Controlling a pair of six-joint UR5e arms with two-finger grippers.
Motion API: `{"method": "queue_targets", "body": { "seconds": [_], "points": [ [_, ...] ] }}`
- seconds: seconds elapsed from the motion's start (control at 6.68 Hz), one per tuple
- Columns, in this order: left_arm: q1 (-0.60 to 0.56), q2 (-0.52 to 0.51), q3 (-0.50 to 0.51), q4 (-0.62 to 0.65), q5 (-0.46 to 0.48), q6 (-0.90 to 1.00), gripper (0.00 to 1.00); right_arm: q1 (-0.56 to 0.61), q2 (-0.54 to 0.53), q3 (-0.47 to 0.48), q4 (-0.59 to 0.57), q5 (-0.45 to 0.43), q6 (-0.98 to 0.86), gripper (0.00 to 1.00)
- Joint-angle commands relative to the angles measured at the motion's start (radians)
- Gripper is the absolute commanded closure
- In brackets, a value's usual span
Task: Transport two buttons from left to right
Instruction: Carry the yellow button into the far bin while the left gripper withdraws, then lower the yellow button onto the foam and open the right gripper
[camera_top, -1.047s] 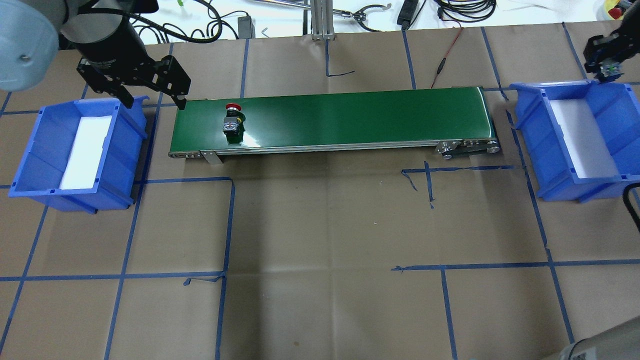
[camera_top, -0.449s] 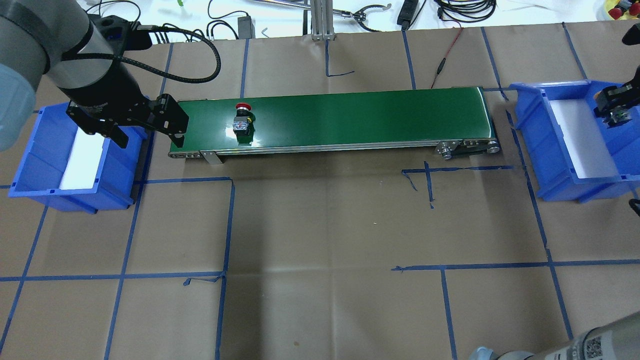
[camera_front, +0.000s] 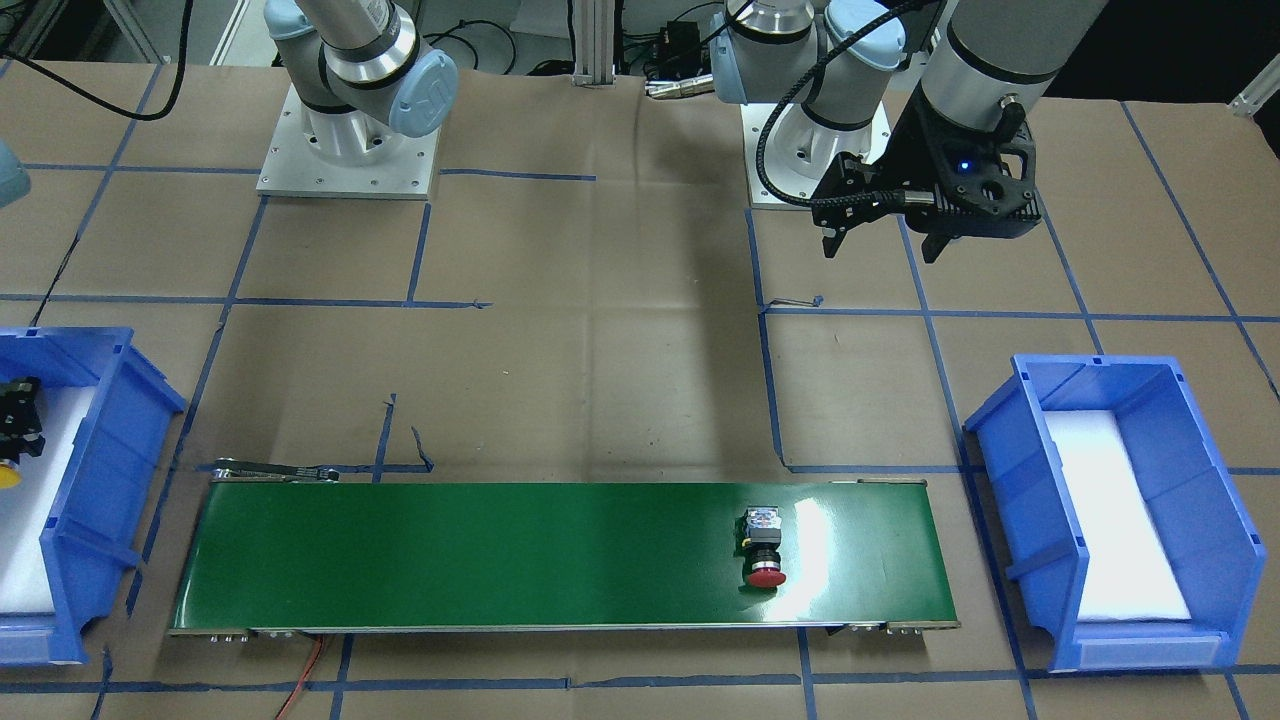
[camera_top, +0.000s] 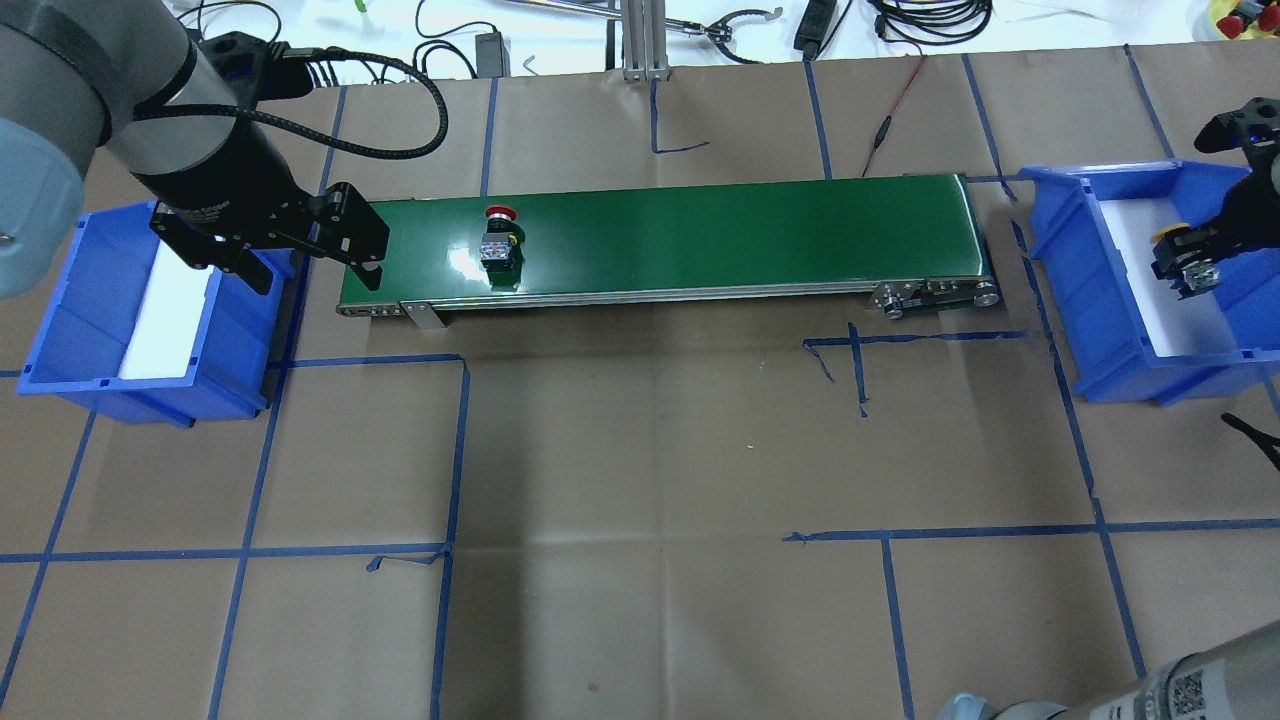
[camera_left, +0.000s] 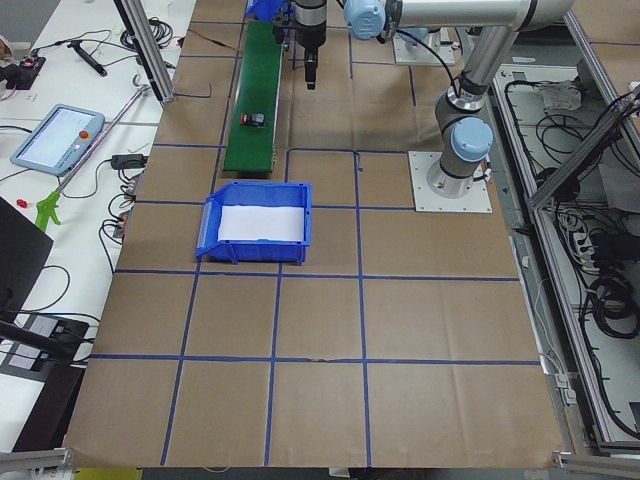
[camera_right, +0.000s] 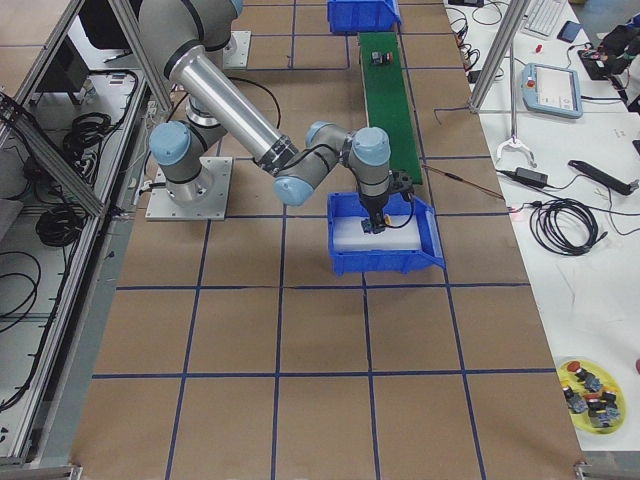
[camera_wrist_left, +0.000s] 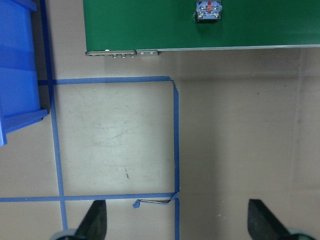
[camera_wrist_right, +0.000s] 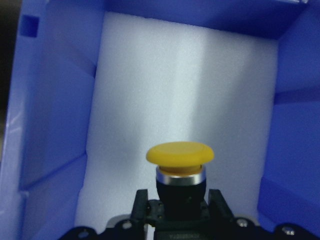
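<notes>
The red button (camera_top: 498, 240) (camera_front: 763, 548) (camera_wrist_left: 208, 10) lies on its side on the green conveyor belt (camera_top: 700, 235) (camera_front: 500, 555), near the belt's left end. My left gripper (camera_top: 318, 280) (camera_front: 880, 252) (camera_wrist_left: 178, 222) hangs open and empty over the table, in front of the belt. The yellow button (camera_wrist_right: 180, 155) (camera_top: 1172, 235) is clamped by its black body in my right gripper (camera_wrist_right: 180, 200) (camera_top: 1190, 265), low inside the right blue bin (camera_top: 1070, 250) (camera_front: 100, 470) above its white foam.
Cables, tools and an aluminium post (camera_top: 640, 40) lie past the table's far edge. A yellow dish with spare buttons (camera_right: 590, 395) sits at the right end. Blue tape lines grid the brown table (camera_top: 650, 480), which spreads wide in front of the belt.
The red button has ridden a little rightward on the belt. My left gripper pulled farther back from the belt toward the near side. My right gripper lowered into the right bin with the yellow button.
</notes>
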Motion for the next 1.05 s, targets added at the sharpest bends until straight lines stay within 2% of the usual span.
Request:
{"method": "queue_targets", "body": {
  "seconds": [0.0,0.3,0.6,0.75,0.9],
  "points": [
    [0.001,-0.005,0.005,0.001,0.007,0.001,0.0,-0.022,0.005,0.063,-0.031,0.001,-0.012,0.99],
    [0.003,-0.03,0.054,-0.013,0.01,0.001,0.0,-0.038,0.011,0.075,-0.031,0.001,-0.006,0.99],
    [0.003,-0.025,0.044,-0.013,0.011,0.005,0.0,-0.039,0.02,0.074,-0.029,0.0,-0.003,0.94],
    [0.003,-0.022,0.038,-0.013,0.01,0.005,0.0,-0.041,0.021,0.069,-0.031,0.001,-0.003,0.84],
    [0.003,-0.022,0.039,-0.011,0.01,0.007,0.0,-0.041,0.021,0.069,-0.049,0.003,-0.001,0.44]
  ]
}}
